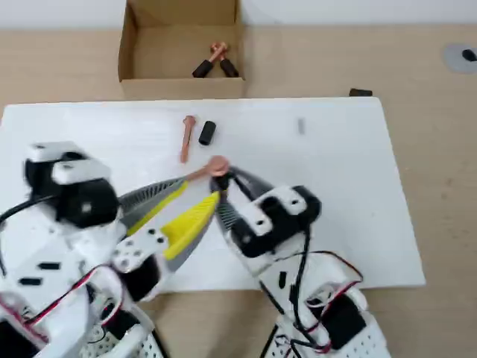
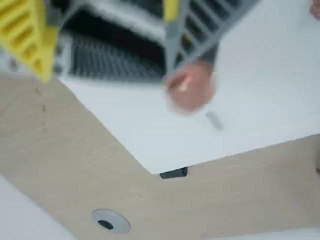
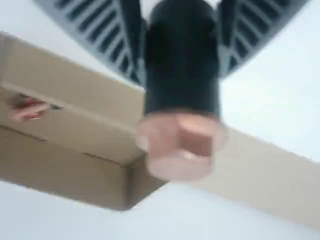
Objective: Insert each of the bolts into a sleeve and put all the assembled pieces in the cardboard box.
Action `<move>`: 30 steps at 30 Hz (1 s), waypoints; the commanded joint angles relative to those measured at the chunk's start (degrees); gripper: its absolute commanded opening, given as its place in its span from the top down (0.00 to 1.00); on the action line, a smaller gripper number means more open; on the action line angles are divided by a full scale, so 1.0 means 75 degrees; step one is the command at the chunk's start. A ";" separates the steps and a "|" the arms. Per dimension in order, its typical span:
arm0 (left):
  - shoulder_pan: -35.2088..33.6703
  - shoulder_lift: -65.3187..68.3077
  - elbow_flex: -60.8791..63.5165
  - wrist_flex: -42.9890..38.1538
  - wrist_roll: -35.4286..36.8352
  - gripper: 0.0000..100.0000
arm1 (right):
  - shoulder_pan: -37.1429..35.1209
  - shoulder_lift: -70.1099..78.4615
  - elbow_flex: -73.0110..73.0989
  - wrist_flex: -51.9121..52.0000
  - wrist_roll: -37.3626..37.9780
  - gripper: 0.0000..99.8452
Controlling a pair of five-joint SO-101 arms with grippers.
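My right gripper (image 1: 222, 181) is shut on a black sleeve (image 3: 181, 65) with a copper bolt head (image 3: 181, 145) at its far end, held just above the white mat (image 1: 328, 194). My left gripper (image 1: 203, 188) is open, its yellow finger (image 2: 27, 37) and grey finger (image 2: 172, 45) on either side of the right gripper's tip, and the bolt head (image 2: 189, 90) is beside the grey one. A loose bolt (image 1: 186, 138) and a loose sleeve (image 1: 207, 133) lie on the mat beyond them. The cardboard box (image 1: 128, 56) holds two assembled pieces (image 1: 216, 61).
The box stands on the wooden table past the mat's far edge, and its corner (image 3: 125, 185) is close ahead of the right gripper. A small black block (image 1: 360, 92) lies at the mat's far right edge, a round grey grommet (image 1: 460, 56) at the table's right, and a small grey piece (image 1: 301, 125) on the mat.
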 commanded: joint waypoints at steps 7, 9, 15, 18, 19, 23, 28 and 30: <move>-0.1524 0.0064 -0.1418 0.1172 -0.0504 0.83 | 0.1026 -0.0381 0.0064 -0.2391 -0.0012 0.99; -0.2145 0.0064 -0.1172 0.1196 -0.0727 0.83 | 0.1319 0.0240 0.0064 -0.3399 0.0152 0.99; -0.3915 0.0627 0.0199 0.1160 -0.1641 0.84 | 0.1752 0.3311 -0.1155 -0.5392 0.0117 0.99; -0.4079 0.0944 0.0633 0.1172 -0.2462 0.84 | 0.1752 0.5222 -0.2432 -0.5744 0.0105 0.99; -0.4114 0.1002 0.0738 0.1172 -0.2673 0.84 | 0.1752 0.5855 -0.2936 -0.5837 0.0105 0.99; -0.4161 0.1026 0.1254 0.1160 -0.3516 0.84 | 0.1752 0.8246 -0.5034 -0.5861 0.0105 0.99; -0.4173 0.1026 0.1934 0.1172 -0.4138 0.84 | 0.1764 1.1118 -0.7519 -0.5662 0.0105 0.99; -0.4173 0.1026 0.2122 0.1160 -0.4138 0.83 | 0.1764 1.2232 -0.8504 -0.5333 0.0129 0.99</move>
